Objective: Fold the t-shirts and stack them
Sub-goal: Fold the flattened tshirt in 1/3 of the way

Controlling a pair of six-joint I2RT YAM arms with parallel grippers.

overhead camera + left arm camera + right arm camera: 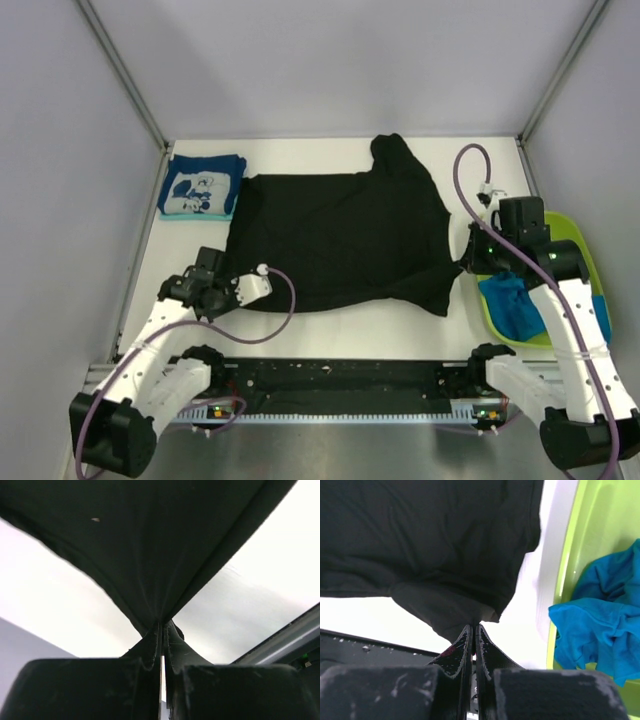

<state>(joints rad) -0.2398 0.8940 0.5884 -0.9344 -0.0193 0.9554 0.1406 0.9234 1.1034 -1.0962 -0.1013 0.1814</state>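
Observation:
A large black t-shirt lies spread on the white table, plain side up. My left gripper is shut on its near left corner; in the left wrist view the cloth fans out taut from the fingertips. My right gripper is shut on its right edge, near the sleeve. A folded navy t-shirt with a white cartoon graphic lies at the back left. Bright blue t-shirts lie crumpled in the lime-green tub, also in the right wrist view.
The lime-green tub stands at the table's right edge, close beside my right gripper. Grey walls enclose the table on three sides. A black rail runs along the near edge between the arm bases.

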